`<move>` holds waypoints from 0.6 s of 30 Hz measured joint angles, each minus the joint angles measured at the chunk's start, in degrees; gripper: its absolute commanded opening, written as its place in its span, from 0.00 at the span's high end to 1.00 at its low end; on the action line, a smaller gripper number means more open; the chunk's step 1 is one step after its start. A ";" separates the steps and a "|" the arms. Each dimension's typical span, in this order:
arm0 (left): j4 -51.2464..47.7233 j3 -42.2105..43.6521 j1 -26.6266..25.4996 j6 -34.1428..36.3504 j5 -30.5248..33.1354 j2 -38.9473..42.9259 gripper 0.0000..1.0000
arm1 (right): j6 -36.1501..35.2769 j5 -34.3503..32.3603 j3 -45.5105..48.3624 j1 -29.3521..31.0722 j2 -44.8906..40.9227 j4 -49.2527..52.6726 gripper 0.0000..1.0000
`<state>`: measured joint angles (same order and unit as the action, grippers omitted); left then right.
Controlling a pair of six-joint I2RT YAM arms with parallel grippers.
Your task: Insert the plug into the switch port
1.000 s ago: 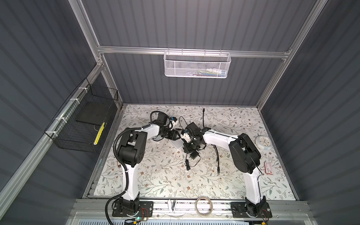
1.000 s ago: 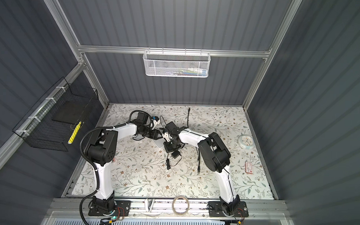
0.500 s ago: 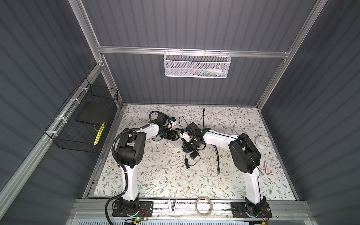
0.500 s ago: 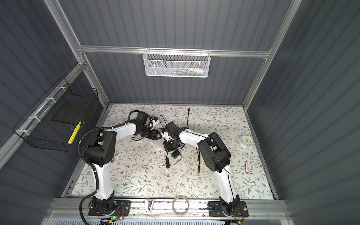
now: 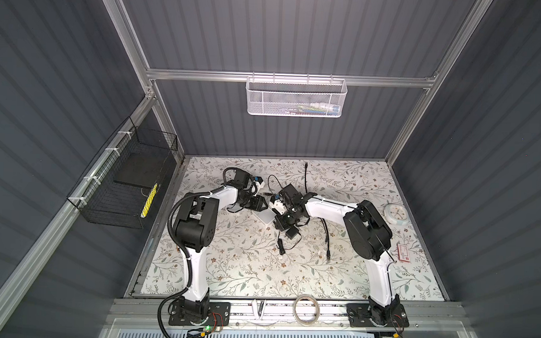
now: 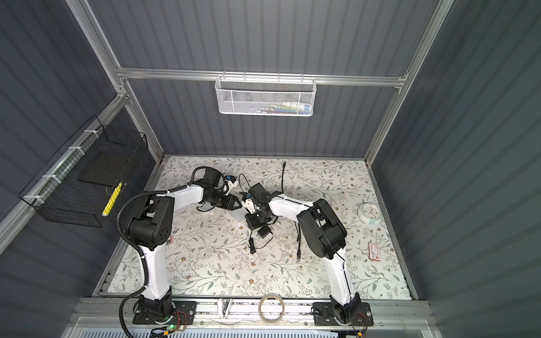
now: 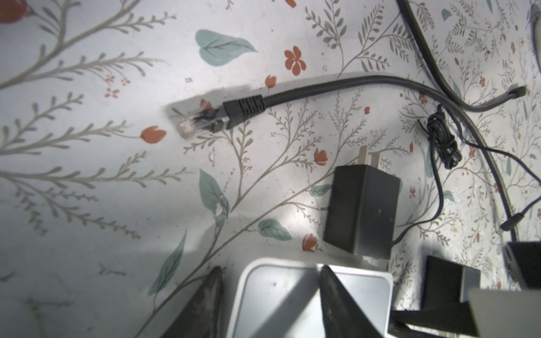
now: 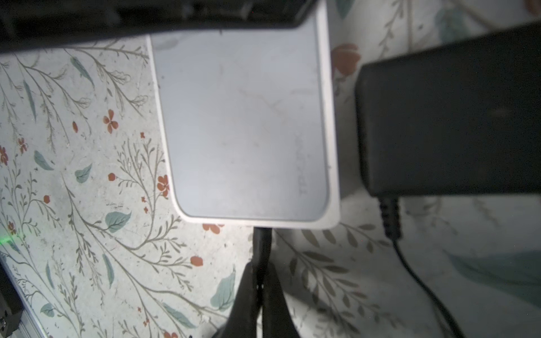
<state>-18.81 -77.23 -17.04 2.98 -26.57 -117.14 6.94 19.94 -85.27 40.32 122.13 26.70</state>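
The right fingers point(image 8: 246, 292) are squeezed tight on a thin black plug point(image 8: 262, 243). The plug points straight at one edge of the white switch point(image 8: 246, 125), and its tip meets that edge. The port is on the side of the switch and cannot be seen. So I cannot tell how deep the plug sits, or if it has gone in at all.

The left fingers point(image 7: 205, 301) stand apart with a corner of the switch between them. One finger is beside the switch and the other crosses over its top. I cannot tell if they press on it or are only around it. I think their job is to stop the switch from sliding when the plug gets pushed.

Just beside the switch lies a black power block point(image 7: 363, 210) with two metal pins. Farther out, a loose network plug point(image 7: 202, 120) with a clear tip lies flat on the flowery worktop point(image 5: 244, 268). No fingers are near it. In both top views the two arms meet over the switch, near the middle of the worktop.

The job looks well along. The plug is picked up and lined up with the switch. What is left, I think, is the last push until the plug sits all the way in. After that, both sets of fingers can let go.
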 measured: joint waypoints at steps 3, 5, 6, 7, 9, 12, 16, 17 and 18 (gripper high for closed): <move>0.42 0.22 0.26 0.04 -0.57 0.00 0.53 | -0.07 0.00 0.00 0.00 -0.02 0.11 1.00; 1.09 0.66 0.28 0.07 -1.01 0.02 0.54 | -0.11 0.02 0.00 -0.04 -0.02 0.33 1.00; 1.55 0.85 0.31 0.07 -1.31 0.02 0.55 | -0.13 0.07 0.00 -0.04 -0.04 0.44 1.00; 1.99 1.05 0.33 0.09 -1.57 0.02 0.56 | -0.17 0.13 0.00 -0.04 -0.04 0.55 1.00; 2.54 1.29 0.37 0.11 -1.95 0.02 0.57 | -0.39 0.24 -0.02 -0.04 -0.04 0.74 1.00; 3.52 1.75 0.37 0.31 -2.49 0.04 0.57 | -1.31 0.26 -0.04 -0.07 -0.07 1.07 1.00; 3.91 2.05 0.31 0.48 -3.13 0.04 0.57 | -2.80 -0.07 -0.39 -0.35 -0.09 2.12 1.00; 3.93 2.10 0.26 0.48 -3.30 0.04 0.58 | -3.02 -0.28 -0.48 -0.50 -0.11 2.14 1.00; 4.00 2.16 0.20 0.48 -3.34 0.04 0.58 | -3.17 -0.37 -0.61 -0.68 -0.11 2.45 1.00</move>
<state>-14.81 -75.07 -16.84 3.46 -29.91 -117.10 3.77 19.57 -85.89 39.64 122.02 29.15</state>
